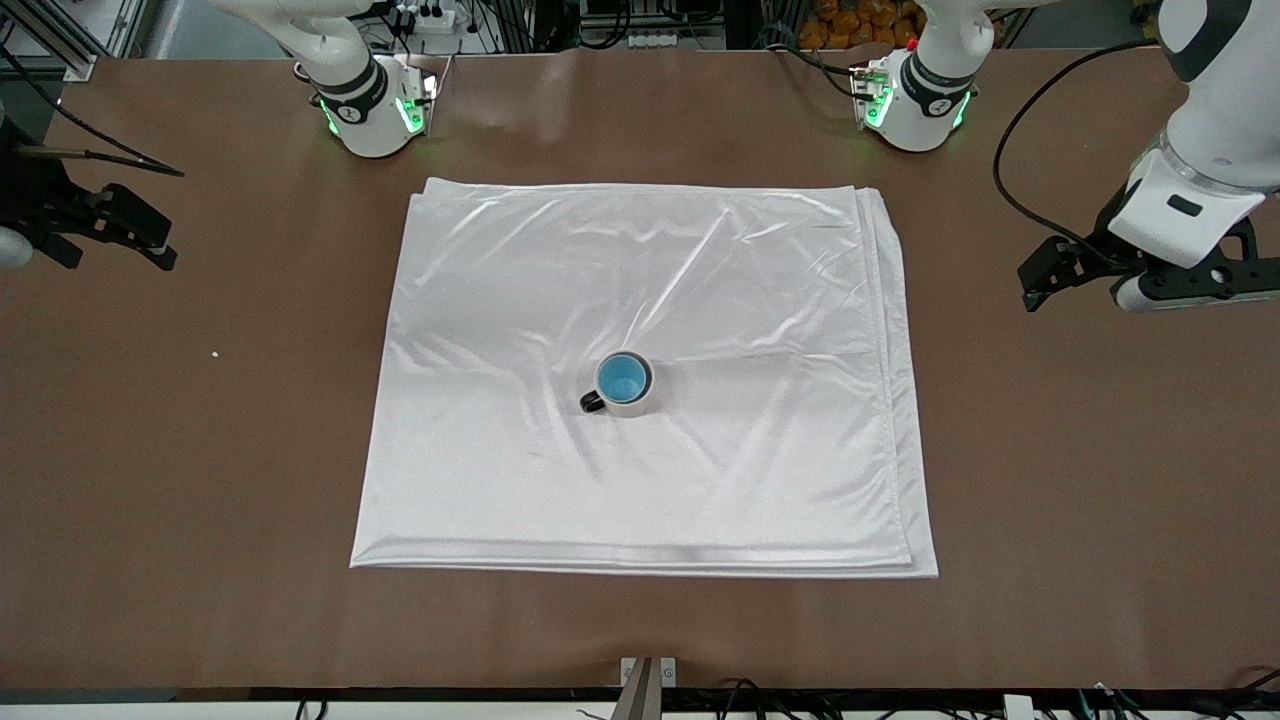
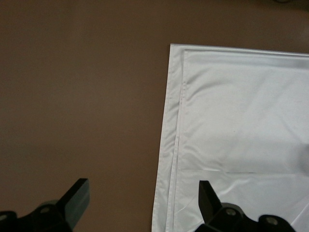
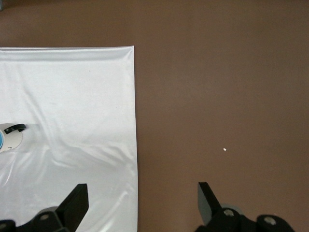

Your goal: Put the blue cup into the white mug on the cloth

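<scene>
One cloth (image 1: 650,400), one white mug (image 1: 628,388) and one blue cup (image 1: 621,378) are on the brown table (image 1: 200,450), with two arms standing off at the ends. At the right arm's end, the right gripper (image 1: 120,232) hangs over bare tabletop well apart from the cloth, its jaws spread wide and holding nothing; its wrist view shows the two dark fingers (image 3: 75,203) set apart above the cloth's edge and the open table, where a single tiny white speck (image 3: 225,149) lies. The cloth is spread flat at mid-table in folded layers, lightly creased, with a broad band of bare table around all four of its edges. The white mug stands upright near the cloth's middle, its black handle turned toward the right arm's end, and the blue cup sits nested inside it. At the left arm's end, the left gripper (image 1: 1075,268) hangs over bare table beside the cloth's layered edge, jaws likewise wide and empty. No readable writing shows on anything.
</scene>
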Controlling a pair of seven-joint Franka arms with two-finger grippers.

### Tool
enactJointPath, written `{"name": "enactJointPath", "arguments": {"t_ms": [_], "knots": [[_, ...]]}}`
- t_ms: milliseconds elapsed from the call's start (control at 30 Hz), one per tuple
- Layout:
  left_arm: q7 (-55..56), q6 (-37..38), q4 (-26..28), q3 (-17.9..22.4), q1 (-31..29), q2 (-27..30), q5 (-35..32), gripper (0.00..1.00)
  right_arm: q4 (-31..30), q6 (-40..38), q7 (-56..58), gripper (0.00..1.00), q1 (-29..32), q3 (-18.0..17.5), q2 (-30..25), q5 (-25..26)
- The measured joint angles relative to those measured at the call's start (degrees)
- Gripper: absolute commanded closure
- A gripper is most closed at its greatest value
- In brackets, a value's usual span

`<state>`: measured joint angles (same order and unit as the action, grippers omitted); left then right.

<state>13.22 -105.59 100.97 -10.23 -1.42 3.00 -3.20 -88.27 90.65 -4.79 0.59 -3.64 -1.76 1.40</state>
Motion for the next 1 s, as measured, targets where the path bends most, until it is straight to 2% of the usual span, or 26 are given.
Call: {"name": "enactJointPath", "arguments": {"t_ms": [600, 1000], "knots": [[-0.4, 3.9, -1.0, 0.1, -0.9, 1.2, 0.0, 0.00, 0.0, 0.3, 0.0, 0.00, -0.1, 0.0, 0.2, 0.0], [-6.6, 10.0, -4.7, 0.1, -0.9, 1.5, 0.2, 0.00, 0.0, 0.3, 0.0, 0.00, -0.1, 0.0, 0.2, 0.0]]}}
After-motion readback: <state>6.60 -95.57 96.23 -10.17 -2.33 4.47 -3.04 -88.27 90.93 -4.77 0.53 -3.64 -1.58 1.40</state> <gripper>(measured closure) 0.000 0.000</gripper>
